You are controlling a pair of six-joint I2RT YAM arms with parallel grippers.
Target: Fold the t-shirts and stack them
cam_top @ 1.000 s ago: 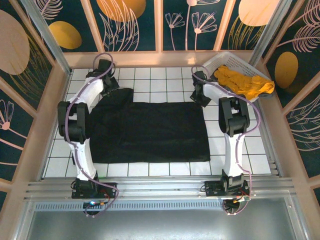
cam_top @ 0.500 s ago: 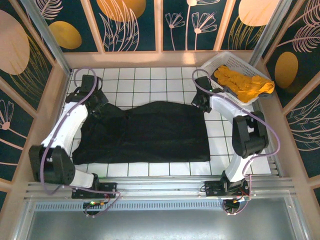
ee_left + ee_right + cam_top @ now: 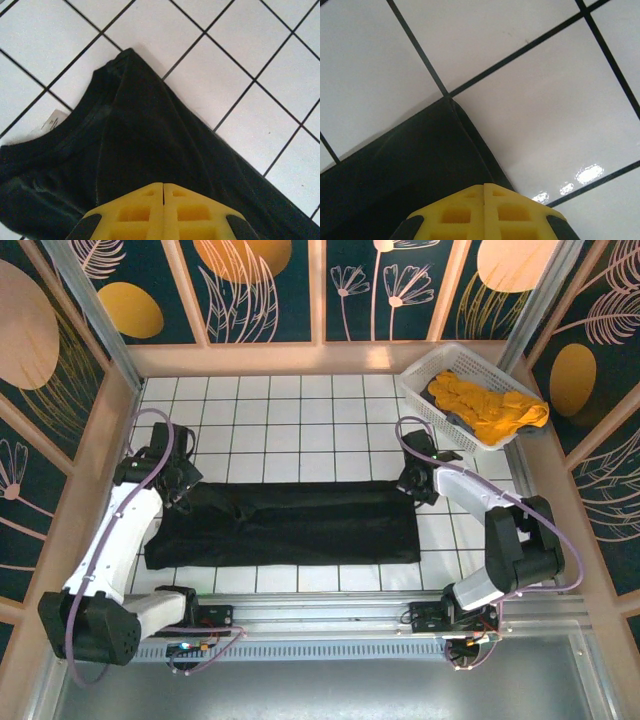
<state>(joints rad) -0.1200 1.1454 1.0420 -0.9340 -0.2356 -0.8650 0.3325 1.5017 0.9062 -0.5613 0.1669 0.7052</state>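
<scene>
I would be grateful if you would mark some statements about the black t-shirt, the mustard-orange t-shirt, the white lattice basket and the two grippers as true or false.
1. The plain black cloth t-shirt lies on the white tiled table. True.
2. The mustard-orange cloth t-shirt is spread flat on the tiles. False: it lies bunched in the white plastic lattice basket.
3. The left gripper and the right gripper are each shut on black cloth. True.
4. The basket stands at the table's near left corner. False: it stands at the far right corner.
</scene>
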